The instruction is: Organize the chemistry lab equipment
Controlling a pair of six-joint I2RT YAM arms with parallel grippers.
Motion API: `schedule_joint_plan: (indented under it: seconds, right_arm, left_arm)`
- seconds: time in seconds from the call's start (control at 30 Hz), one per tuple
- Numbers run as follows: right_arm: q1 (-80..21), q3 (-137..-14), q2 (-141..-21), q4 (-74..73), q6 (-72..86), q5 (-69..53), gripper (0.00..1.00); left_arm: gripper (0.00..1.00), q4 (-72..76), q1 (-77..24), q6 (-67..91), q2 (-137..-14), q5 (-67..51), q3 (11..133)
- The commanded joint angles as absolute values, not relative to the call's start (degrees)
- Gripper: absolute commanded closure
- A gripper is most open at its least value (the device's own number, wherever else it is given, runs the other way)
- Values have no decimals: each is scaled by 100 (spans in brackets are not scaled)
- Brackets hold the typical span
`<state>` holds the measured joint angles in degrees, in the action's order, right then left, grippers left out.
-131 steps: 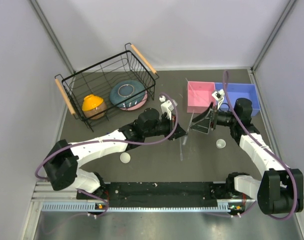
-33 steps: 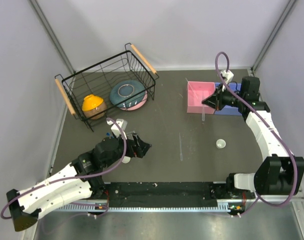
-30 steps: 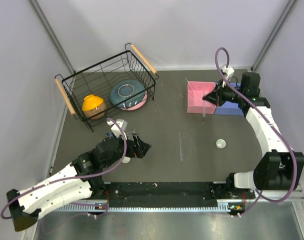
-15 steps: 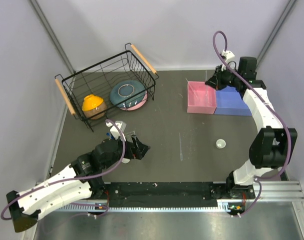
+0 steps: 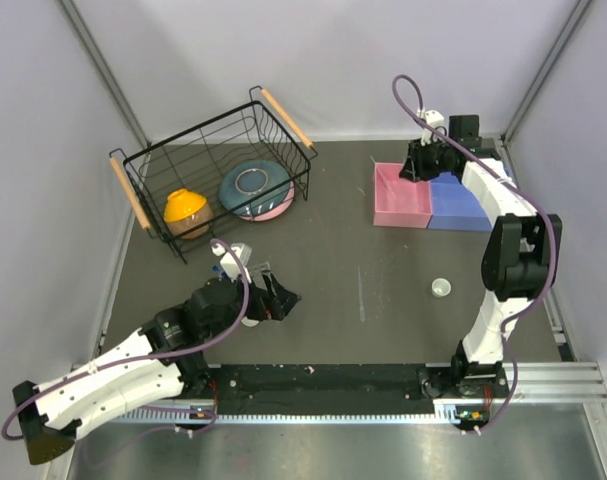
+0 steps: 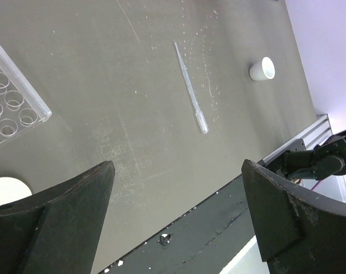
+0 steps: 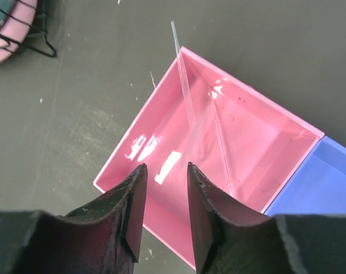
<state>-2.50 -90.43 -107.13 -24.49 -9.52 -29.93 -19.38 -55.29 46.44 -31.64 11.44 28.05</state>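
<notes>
Two thin clear rods lie in the pink bin (image 7: 161,142): one rod (image 7: 185,91) leans over the far rim, the other rod (image 7: 223,148) lies across the floor. My right gripper (image 7: 166,166) (image 5: 411,172) hangs over this bin, open, nothing between its fingers. Another clear rod (image 6: 190,91) (image 5: 361,290) lies mid-table. A white cup (image 6: 262,68) (image 5: 441,287) stands to its right. My left gripper (image 6: 177,165) (image 5: 283,298) hovers wide open near the front left, beside the clear tube rack (image 6: 10,100) and a second white cup (image 6: 4,191).
A blue bin (image 5: 465,205) (image 7: 321,182) adjoins the pink bin (image 5: 401,195) on its right. A black wire basket (image 5: 208,170) at the back left holds an orange bowl (image 5: 185,208) and a teal-pink bowl (image 5: 255,190). Walls close in on both sides.
My right gripper has carried a clear rod back over the pink bin and opened, and the rod now rests in the bin. The left arm has moved away to the front left and opened its gripper.
</notes>
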Motion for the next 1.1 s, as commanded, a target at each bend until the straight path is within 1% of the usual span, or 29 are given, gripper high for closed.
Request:
schedule_joint_plan:
  seconds: [0.0,0.07,0.1,0.2,0.3,0.37,0.5,0.6,0.73,0.83,1.07]
  right_arm:
    - [-325,-9185,-10521,-2628,-1335,-2760,56]
    - [-334,-9010,-10205,-2637,-1397,-2760,50]
    - [-325,-8930,-10074,-2645,-1450,-2821,44]
    - [-334,-8500,-9441,-2637,-1616,-3110,36]
    - [-334,-7956,-8773,-2663,-1818,-3636,32]
    - [-334,-7544,-8317,-2733,-1889,-3927,32]
    - [-343,-6848,-7693,-2909,-1977,-4953,31]
    - [-465,-6277,-7236,-3067,-2074,-5282,31]
    - [-816,-5574,-6812,-3234,-2223,-5221,31]
    - [-984,-5284,-6636,-3375,-2346,-5063,31]
    - [-1467,-4922,-6548,-3560,-2575,-4563,30]
  left_arm:
    - [1,-1881,-5537,4737,-3304,932,2821]
    - [1,-1854,-5528,4694,-3348,870,2883]
    - [1,-1863,-5537,4667,-3383,853,2900]
    - [1,-1881,-5537,4606,-3428,844,2971]
    - [1,-1889,-5528,4579,-3419,896,2988]
    - [1,-1925,-5537,4570,-3401,923,2997]
    - [1,-2004,-5537,4579,-3288,967,3006]
    - [1,-2100,-5528,4588,-3182,1037,2980]
    - [1,-2206,-5537,4606,-3041,1186,2936]
    - [1,-2267,-5528,4614,-2962,1283,2927]
    - [1,-2426,-5537,4667,-2865,1424,2900]
